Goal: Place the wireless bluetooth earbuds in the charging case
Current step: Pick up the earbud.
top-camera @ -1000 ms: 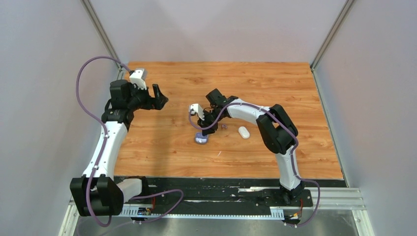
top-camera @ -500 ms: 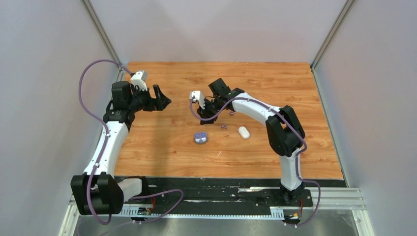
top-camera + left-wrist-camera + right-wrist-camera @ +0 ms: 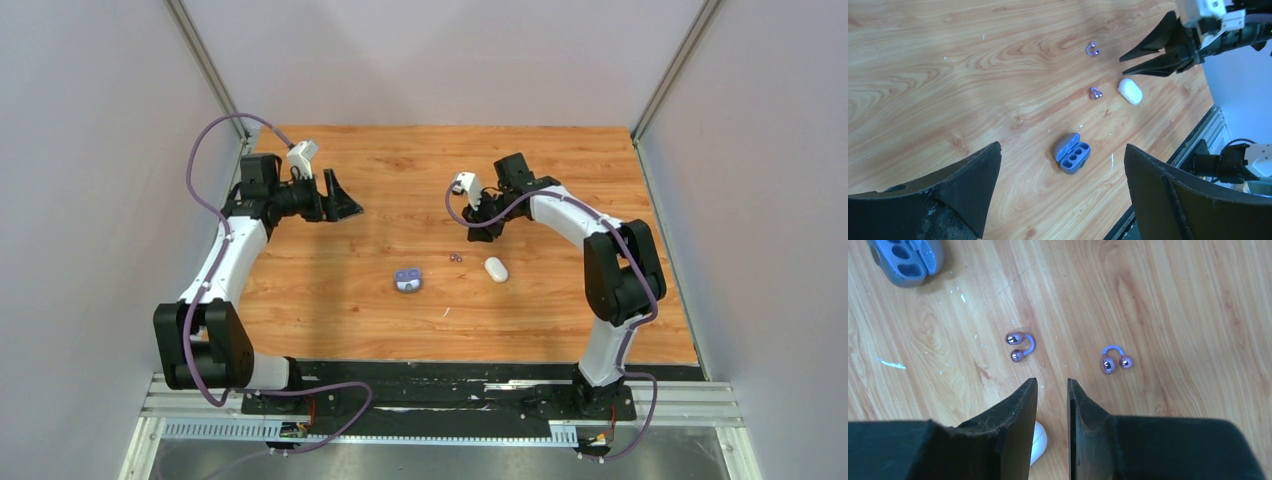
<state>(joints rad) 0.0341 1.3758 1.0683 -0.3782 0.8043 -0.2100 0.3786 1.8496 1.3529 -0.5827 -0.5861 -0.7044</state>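
Observation:
Two purple clip-shaped earbuds, each a pair of shiny beads on a lilac arc, lie on the wooden table (image 3: pixel 330 300): one (image 3: pixel 1019 346) nearer the cases, one (image 3: pixel 1115 360) farther. Both show in the left wrist view (image 3: pixel 1095 93) (image 3: pixel 1092 49). The purple charging case (image 3: pixel 407 281) lies with its lid open and its wells empty (image 3: pixel 1072 153). A closed white case (image 3: pixel 495 269) lies to its right (image 3: pixel 1130 91). No white buds show. My right gripper (image 3: pixel 1052 382) hovers above the buds, empty, its jaws a narrow gap apart. My left gripper (image 3: pixel 1060 146) is wide open and empty, high at the far left (image 3: pixel 345 200).
Grey walls with metal posts (image 3: pixel 205 70) close in the table at left, right and back. A black rail (image 3: pixel 450 385) runs along the near edge. The white case is partly hidden behind my right finger (image 3: pixel 1037 442).
My right gripper has lifted off the purple case and moved back and to the right, leaving the case open on the table. My left gripper has swung a little to the right.

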